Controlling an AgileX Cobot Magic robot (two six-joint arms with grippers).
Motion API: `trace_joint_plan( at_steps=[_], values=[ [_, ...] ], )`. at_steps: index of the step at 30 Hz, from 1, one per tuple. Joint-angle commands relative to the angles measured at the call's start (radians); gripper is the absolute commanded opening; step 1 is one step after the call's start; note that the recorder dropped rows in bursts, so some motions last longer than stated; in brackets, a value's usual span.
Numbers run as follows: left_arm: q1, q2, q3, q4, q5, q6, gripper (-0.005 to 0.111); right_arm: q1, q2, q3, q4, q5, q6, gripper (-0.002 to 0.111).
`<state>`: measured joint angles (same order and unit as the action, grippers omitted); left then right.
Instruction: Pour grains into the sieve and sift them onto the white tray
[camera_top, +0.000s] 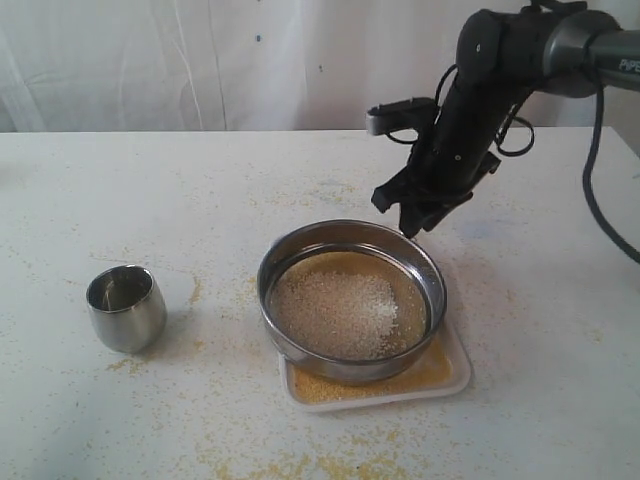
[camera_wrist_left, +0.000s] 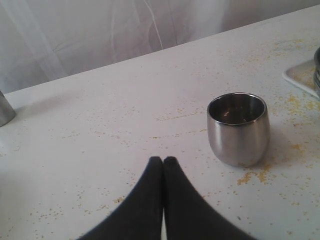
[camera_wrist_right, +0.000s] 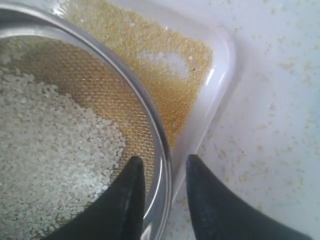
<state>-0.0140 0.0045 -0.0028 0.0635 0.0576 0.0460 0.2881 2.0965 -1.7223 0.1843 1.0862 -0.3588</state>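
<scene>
The steel sieve (camera_top: 290, 250) rests on the white tray (camera_top: 458, 378) at centre right. Whitish coarser grains (camera_top: 340, 312) lie on its mesh, and fine yellow grains (camera_top: 425, 376) cover the tray beneath. My right gripper (camera_top: 412, 222) hangs open at the sieve's far right rim. In the right wrist view its fingers straddle the sieve rim (camera_wrist_right: 150, 117), one inside over the mesh and one outside, with gaps on both sides. My right gripper (camera_wrist_right: 164, 159) looks onto the grains (camera_wrist_right: 50, 140) and the tray's rim (camera_wrist_right: 222, 75). My left gripper (camera_wrist_left: 163, 159) is shut and empty, a short way from the cup.
A small rounded steel cup (camera_top: 125, 308) stands upright and empty at the left, also seen in the left wrist view as the cup (camera_wrist_left: 238, 129). Yellow grains are scattered over the table (camera_top: 300, 465). A steel object (camera_wrist_left: 5, 107) shows at that view's edge.
</scene>
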Motion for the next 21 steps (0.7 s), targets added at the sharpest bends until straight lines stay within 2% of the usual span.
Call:
trace_joint_plan(
  at_steps=[1, 8, 15, 21],
  values=[
    [0.003, -0.005, 0.003, -0.006, -0.004, -0.001, 0.000, -0.008, -0.096, 0.014, 0.040, -0.021, -0.044, 0.028],
    [0.003, -0.005, 0.003, -0.006, -0.004, -0.001, 0.000, -0.008, -0.326, 0.235, 0.078, -0.186, -0.071, 0.025],
    [0.003, -0.005, 0.003, -0.006, -0.004, -0.001, 0.000, -0.008, -0.641, 0.581, 0.241, -0.399, -0.169, 0.000],
    [0.003, -0.005, 0.003, -0.006, -0.004, -0.001, 0.000, -0.008, -0.944, 0.825, 0.433, -0.437, -0.301, 0.000]
  ],
)
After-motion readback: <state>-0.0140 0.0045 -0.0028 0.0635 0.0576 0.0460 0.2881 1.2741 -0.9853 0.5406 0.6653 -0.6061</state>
